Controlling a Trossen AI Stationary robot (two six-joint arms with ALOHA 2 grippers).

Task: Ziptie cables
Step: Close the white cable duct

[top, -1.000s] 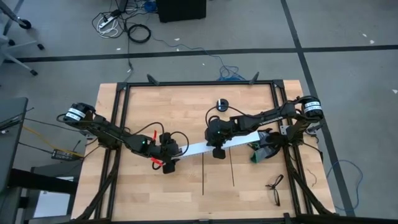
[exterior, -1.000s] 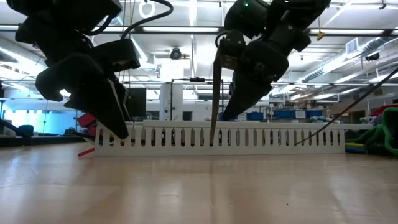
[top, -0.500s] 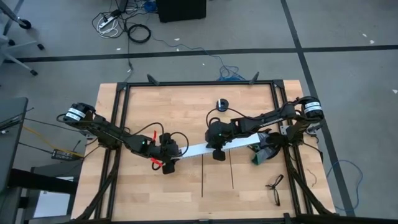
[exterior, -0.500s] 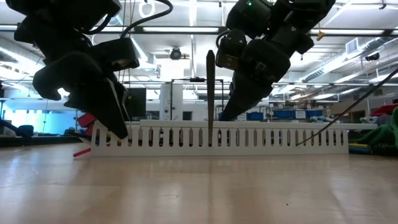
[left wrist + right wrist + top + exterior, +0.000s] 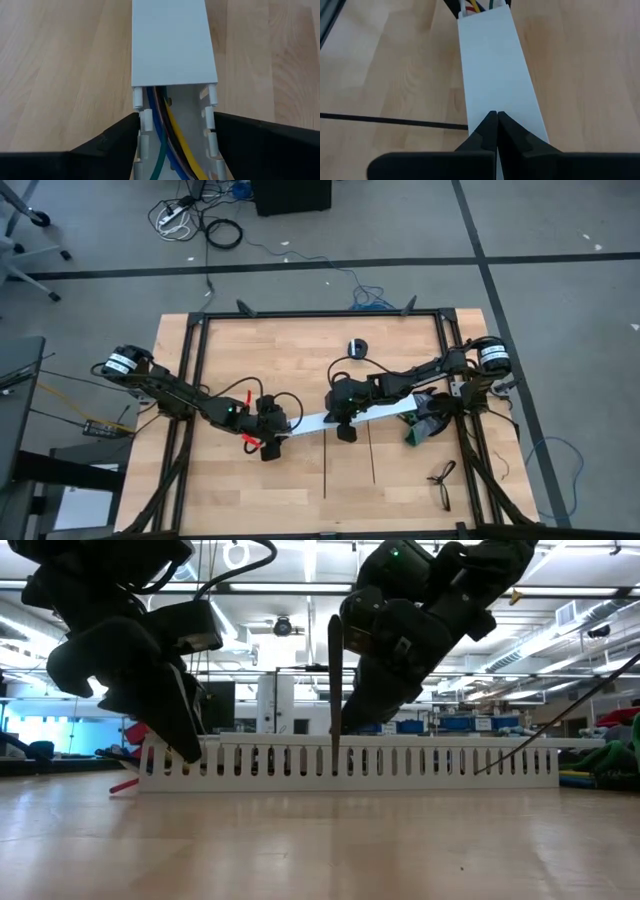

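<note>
Nearest, two zipties (image 5: 326, 464) stick out from the channel above the wooden table (image 5: 400, 340). Beyond them the white slotted channel (image 5: 310, 421) has slid a little toward the left arm since a moment ago. The left gripper (image 5: 268, 442) straddles its open end, fingers (image 5: 110, 142) against the slotted walls, narrower than before. The cables (image 5: 165, 145) run inside, mostly hidden under the lid (image 5: 495, 75). The right gripper (image 5: 497, 118), pinched together, rests on that lid.
</note>
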